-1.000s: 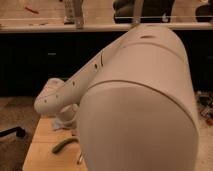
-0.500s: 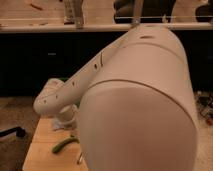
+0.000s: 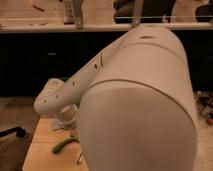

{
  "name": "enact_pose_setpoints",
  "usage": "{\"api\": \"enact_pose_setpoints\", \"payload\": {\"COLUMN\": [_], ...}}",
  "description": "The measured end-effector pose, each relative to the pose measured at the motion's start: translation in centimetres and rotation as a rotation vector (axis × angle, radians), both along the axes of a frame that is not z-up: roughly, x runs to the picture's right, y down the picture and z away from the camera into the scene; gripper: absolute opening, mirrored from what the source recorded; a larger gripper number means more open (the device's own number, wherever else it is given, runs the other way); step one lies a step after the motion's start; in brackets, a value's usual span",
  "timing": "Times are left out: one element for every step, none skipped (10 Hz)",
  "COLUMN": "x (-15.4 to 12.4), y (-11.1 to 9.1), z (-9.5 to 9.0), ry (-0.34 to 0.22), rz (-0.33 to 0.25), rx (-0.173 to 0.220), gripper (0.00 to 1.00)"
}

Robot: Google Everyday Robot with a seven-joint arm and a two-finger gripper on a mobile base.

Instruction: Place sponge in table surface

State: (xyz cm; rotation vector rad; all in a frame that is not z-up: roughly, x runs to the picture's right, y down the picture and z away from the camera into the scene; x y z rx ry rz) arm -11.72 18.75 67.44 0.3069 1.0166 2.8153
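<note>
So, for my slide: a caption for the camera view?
Robot arm fills the view, hand hidden below it, over the wooden table surface.

The single camera sits right behind the bulky white arm shell (image 3: 140,100), looking forward and down. It fills most of the frame, leaving a corner of light tan wooden plank tabletop (image 3: 42,145) lower left, the gripper hidden.

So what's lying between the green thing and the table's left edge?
Nothing: in the camera view that stretch of the table surface is bare wood left of the green thing. The pincer is hidden behind the white arm.
</note>
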Motion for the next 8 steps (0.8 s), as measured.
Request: {"api": "enact_pose_setpoints", "payload": {"x": [0.0, -0.1, -0.3, -0.8, -1.1, -1.3, -1.5, -2.0], "y": [0.0, 0.2, 0.6, 1.1, 1.2, 1.3, 1.5, 1.7], "z": [0.0, 0.0, -0.2, -0.5, -0.5, -0.5, -0.5, -0.6], "ry": [-0.001, -0.015, -0.038, -0.06, -0.074, -0.086, -0.098, -0.114], "rz": [0.0, -0.003, -0.016, -0.033, -0.042, -0.05, -0.057, -0.07], "rx": [-0.001, -0.006, -0.014, -0.022, -0.026, -0.031, -0.037, -0.042], "gripper": [0.0, 0.0, 0.0, 0.0, 0.0, 0.0, 0.0, 0.0]}}
